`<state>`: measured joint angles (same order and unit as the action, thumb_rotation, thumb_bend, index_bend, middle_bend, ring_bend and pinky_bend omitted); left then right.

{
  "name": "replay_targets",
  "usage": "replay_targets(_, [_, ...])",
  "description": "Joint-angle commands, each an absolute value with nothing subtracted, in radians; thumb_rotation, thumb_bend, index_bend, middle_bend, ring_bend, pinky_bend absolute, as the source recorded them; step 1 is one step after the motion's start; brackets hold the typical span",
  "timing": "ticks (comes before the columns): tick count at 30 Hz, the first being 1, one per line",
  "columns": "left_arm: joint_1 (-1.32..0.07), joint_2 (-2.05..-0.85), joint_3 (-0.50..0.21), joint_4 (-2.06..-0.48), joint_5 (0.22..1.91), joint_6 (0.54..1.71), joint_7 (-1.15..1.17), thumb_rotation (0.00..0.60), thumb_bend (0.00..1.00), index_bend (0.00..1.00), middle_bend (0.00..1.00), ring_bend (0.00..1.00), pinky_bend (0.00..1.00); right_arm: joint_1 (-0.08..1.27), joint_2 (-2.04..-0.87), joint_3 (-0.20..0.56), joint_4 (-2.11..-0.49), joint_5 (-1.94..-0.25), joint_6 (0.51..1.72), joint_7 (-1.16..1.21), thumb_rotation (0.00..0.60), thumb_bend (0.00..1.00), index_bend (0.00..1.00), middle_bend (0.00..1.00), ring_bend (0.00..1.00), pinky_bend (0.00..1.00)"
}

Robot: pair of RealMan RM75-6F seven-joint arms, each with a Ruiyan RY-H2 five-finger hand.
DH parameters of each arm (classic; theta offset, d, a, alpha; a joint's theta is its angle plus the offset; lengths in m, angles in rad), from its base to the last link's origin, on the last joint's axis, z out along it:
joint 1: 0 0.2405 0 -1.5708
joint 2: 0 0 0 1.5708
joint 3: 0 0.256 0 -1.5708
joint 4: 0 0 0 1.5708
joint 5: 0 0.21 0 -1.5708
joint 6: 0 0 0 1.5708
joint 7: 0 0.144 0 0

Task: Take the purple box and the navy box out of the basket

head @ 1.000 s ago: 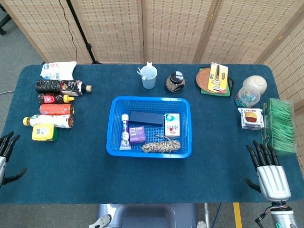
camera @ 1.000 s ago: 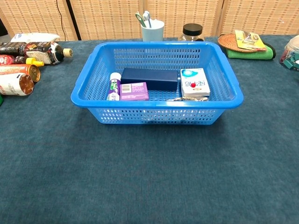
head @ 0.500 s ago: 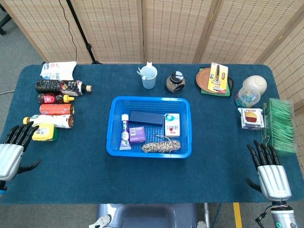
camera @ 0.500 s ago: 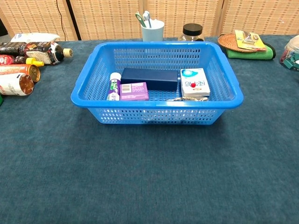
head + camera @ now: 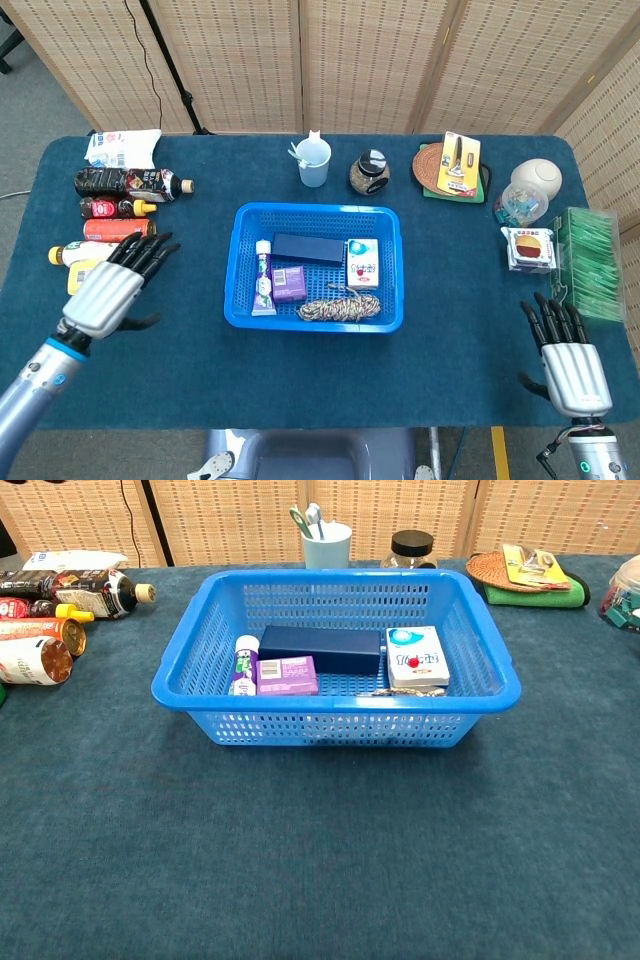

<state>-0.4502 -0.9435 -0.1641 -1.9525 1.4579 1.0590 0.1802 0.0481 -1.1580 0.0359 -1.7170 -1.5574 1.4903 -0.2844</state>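
Resting inside the blue basket (image 5: 390,268) at table centre, the purple box (image 5: 289,283) lies flat just in front of the navy box (image 5: 309,248), toothpaste tube (image 5: 263,279) to their left, white carton (image 5: 362,262) to their right, coiled rope (image 5: 340,307) near the front wall. Left hand (image 5: 112,288) hovers left of the basket by the bottles (image 5: 118,229), fingers spread, empty. Right hand (image 5: 571,366) sits at the table's near right corner, fingers apart, empty.

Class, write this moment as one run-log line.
left hand: open, beside basket | right hand: open, table edge | purple box, navy box: in basket | stage: not yet grasped
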Motion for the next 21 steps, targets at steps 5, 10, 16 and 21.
replay_targets(5, [-0.677,-1.106,-0.258,-1.948,1.181,0.891,0.446,0.600,0.15,0.00,0.00,0.00,0.00,0.063,-1.165,0.050,-1.703,-1.519,1.460,-0.283,0.600,0.00,0.00,0.00,0.00,0.00])
replay_targets(10, [-0.800,-1.222,-0.279,-1.904,0.994,0.865,0.591,0.600,0.15,0.00,0.00,0.00,0.00,0.069,-1.165,0.060,-1.696,-1.497,1.452,-0.277,0.600,0.00,0.00,0.00,0.00,0.00])
replay_targets(16, [-0.955,-1.357,-0.261,-1.838,0.747,0.890,0.776,0.600,0.15,0.00,0.00,0.00,0.00,0.082,-1.165,0.082,-1.683,-1.440,1.422,-0.259,0.600,0.00,0.00,0.00,0.00,0.00])
replay_targets(21, [-1.050,-1.463,-0.253,-1.775,0.614,0.908,0.841,0.600,0.15,0.00,0.00,0.00,0.00,0.089,-1.165,0.088,-1.676,-1.419,1.410,-0.255,0.600,0.00,0.00,0.00,0.00,0.00])
